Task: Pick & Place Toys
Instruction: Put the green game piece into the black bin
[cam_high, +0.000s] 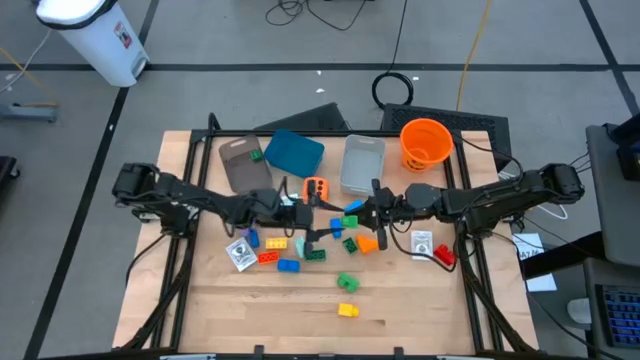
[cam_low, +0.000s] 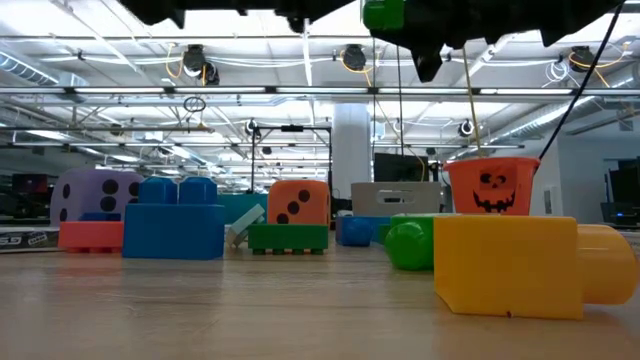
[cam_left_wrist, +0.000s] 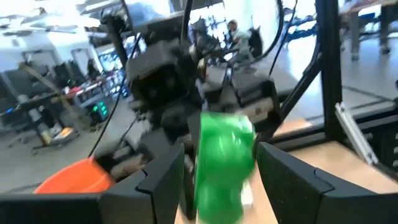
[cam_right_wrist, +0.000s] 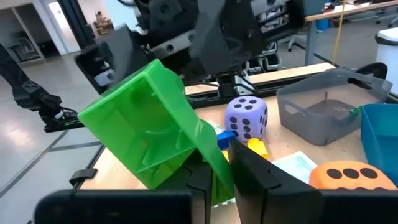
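Nearest the front edge of the wooden surface (cam_high: 420, 320) lies a yellow brick (cam_low: 505, 265), with a rounded green piece (cam_low: 408, 243) just behind it. Farther in sits a loose cluster: a blue brick (cam_low: 172, 228) touching a low red brick (cam_low: 90, 236), a flat green brick (cam_low: 288, 238), and two small cards, one card (cam_high: 240, 253) on the left and another card (cam_high: 421, 243) on the right near a second red brick (cam_high: 444, 257). A purple die (cam_right_wrist: 246, 118) and an orange die (cam_low: 300, 203) rest on the surface among them.

Above the middle of this cluster the two arms meet, lifted clear of the surface. The right claw (cam_right_wrist: 224, 158) is clamped on one wall of a large green brick (cam_right_wrist: 149, 134), holding it tilted in the air with its hollow underside showing. The left claw (cam_left_wrist: 221, 168) faces it from the opposite side and stands around the same green brick. That view is blurred, so it may be pressing the brick or only bracketing it; I cannot tell which.

Beyond the arms, along the back of the surface, stand a brown-grey tray (cam_high: 243, 163), a teal box (cam_high: 295, 152), a grey bin (cam_high: 362, 162) and an orange bucket (cam_high: 426, 142) with a pumpkin face.
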